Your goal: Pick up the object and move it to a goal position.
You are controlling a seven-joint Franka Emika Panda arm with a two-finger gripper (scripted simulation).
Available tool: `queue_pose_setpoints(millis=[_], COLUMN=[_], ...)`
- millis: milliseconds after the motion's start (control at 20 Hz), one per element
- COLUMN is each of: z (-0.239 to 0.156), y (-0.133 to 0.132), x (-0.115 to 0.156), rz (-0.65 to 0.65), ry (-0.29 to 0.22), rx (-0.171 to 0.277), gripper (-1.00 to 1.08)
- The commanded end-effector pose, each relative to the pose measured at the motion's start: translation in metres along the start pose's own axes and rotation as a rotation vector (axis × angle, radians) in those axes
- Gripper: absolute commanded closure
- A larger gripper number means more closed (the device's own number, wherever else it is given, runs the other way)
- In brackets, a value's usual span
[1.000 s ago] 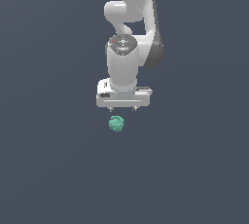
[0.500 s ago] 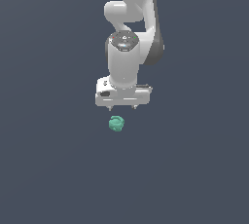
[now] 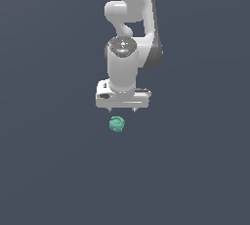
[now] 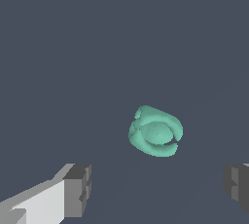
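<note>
In the exterior view the white arm hangs from the top centre, its gripper [image 3: 123,110] spread wide — nothing between the fingers. The teal object [image 3: 116,123] sits just below it, near the frame's middle, apart from the fingertips. In the wrist view the object [image 4: 155,131] lies free between the two grey fingertips [image 4: 78,190] — untouched.

The white robot arm [image 3: 131,9] ran off the exterior view's top edge; in the wrist view both grey-padded fingers [image 4: 78,190] were cut by the frame, the left one's tip in view; the far finger showed only a sliver.
</note>
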State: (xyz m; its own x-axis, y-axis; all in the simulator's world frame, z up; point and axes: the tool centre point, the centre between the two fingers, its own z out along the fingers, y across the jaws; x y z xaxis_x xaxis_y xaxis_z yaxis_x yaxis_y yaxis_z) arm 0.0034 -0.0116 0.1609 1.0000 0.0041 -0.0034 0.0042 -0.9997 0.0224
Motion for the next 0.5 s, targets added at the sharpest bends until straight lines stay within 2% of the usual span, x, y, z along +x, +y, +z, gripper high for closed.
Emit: queue_pose_setpoints(millis=[0,450], z=[0.009,0.051], y=[0.002,0.011], x=[0.000,-0.004], rz=[0.042,0.258], ry=[0.000,-0.001], rx=[0.004,0.019], gripper=[-0.92,-0.92])
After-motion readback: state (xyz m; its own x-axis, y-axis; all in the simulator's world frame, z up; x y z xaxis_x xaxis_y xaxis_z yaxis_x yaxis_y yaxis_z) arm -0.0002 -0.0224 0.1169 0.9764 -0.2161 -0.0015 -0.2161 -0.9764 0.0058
